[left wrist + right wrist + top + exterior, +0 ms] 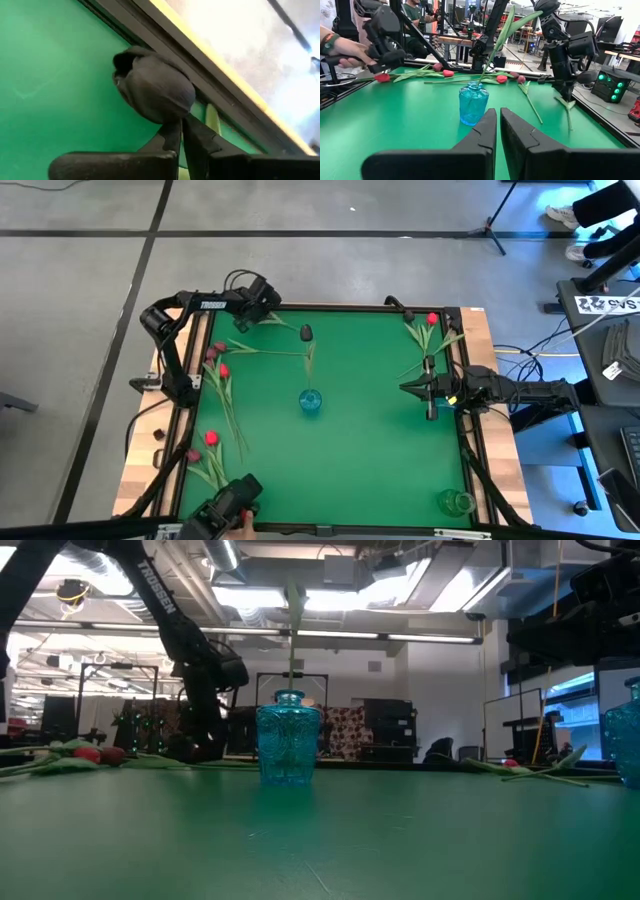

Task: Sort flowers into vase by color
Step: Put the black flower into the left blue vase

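One black tulip [155,92] w/ green stem, left tool [181,137] shut on it.

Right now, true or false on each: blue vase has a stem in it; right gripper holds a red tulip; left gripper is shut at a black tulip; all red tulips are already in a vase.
1. The blue vase stands mid-table with a green stem in it. True.
2. The right gripper holds a red tulip. False: it is shut on nothing and points toward the blue vase.
3. The left gripper is shut just below the black tulip head, by the table's edge. True; it appears to pinch the stem.
4. All red tulips are in a vase. False: several lie flat on the table.
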